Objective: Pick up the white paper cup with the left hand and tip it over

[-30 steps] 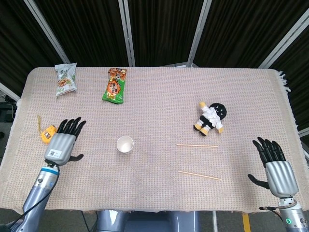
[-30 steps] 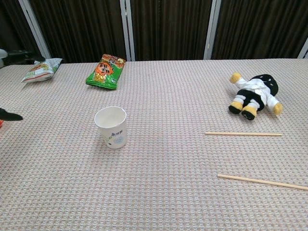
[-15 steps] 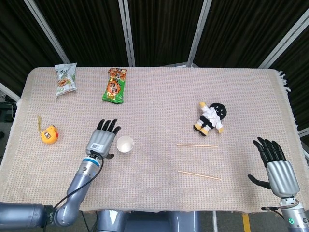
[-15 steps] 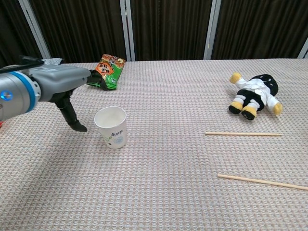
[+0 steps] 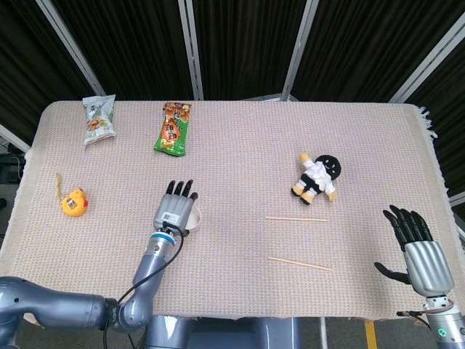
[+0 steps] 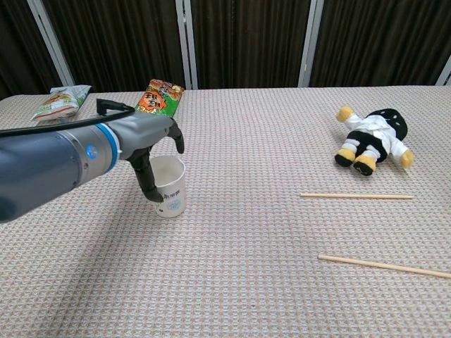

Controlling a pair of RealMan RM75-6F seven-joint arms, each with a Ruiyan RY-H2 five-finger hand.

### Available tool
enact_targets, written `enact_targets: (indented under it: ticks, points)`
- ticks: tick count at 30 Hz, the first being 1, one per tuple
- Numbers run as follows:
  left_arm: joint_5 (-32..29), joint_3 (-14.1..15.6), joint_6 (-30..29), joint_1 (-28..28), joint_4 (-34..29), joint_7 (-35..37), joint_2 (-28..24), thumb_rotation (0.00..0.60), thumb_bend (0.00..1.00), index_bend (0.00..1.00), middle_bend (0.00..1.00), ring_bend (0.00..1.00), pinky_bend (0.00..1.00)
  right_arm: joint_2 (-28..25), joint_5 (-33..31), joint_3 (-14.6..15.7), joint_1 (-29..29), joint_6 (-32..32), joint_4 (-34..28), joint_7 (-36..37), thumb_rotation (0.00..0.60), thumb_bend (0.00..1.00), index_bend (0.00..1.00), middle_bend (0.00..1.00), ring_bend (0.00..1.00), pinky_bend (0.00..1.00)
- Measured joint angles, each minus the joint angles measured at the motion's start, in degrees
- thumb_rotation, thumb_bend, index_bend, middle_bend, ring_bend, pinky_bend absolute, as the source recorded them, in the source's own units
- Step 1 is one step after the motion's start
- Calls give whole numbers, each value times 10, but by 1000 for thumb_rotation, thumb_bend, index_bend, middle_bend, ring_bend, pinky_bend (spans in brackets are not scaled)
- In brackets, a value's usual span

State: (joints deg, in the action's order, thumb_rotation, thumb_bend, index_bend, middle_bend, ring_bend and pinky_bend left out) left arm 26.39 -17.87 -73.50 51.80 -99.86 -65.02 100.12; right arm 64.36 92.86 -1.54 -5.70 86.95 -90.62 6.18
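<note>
The white paper cup [image 6: 170, 191] stands upright on the woven tablecloth, left of centre. My left hand [image 6: 151, 142] reaches over it from the left. The thumb hangs down against the cup's left wall and the other fingers arch over the far rim, not visibly closed on it. In the head view the left hand [image 5: 176, 206] covers most of the cup [image 5: 197, 218], leaving only its right rim showing. My right hand [image 5: 416, 246] hovers open with fingers spread at the table's near right corner, far from the cup.
A green snack bag [image 5: 173, 128] and a pale snack bag [image 5: 98, 118] lie at the back left. A yellow tape measure [image 5: 74, 203] sits by the left edge. A plush doll [image 5: 317, 177] and two chopsticks [image 5: 296, 219] [image 5: 300, 264] lie right of the cup.
My left hand has swept rightward from beside the tape measure to the cup, and it now arches over the rim. The cup and my right hand have stayed put.
</note>
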Motion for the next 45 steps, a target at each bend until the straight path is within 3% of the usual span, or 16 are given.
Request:
enact_targets:
  ticks: [7,12,24,35,37,43,45]
  points:
    - [-15,4,-7,17,22,-1,24,600,79,380,0,0,0,-1,-2,-1,0,1,1,5,600,59,0,0,0,0]
    - [-4,8,-11,14,13,24,20,600,79,417,0,0,0,-2,-2,-2,1,4,1,8,600,59,0,0,0,0]
    - [22,44,2,-30,-22,107,-45,600,80,447,0,0,0,-1,-3,-3,2,5,0,3,600,58,0,0,0,0]
    - [53,86,47,-73,-13,187,-112,600,79,446,0,0,0,2,-3,0,1,-1,-6,-15,600,59,0,0,0,0]
    - [55,86,50,-74,-12,194,-115,600,80,414,0,0,0,2,-3,0,1,-1,-6,-15,600,59,0,0,0,0]
    - [68,85,53,-74,-18,207,-121,600,80,25,0,0,0,2,-4,-1,2,0,-7,-15,600,59,0,0,0,0]
    - [73,86,52,-73,-21,206,-123,600,80,0,0,0,0,2,-4,-1,2,0,-6,-14,600,58,0,0,0,0]
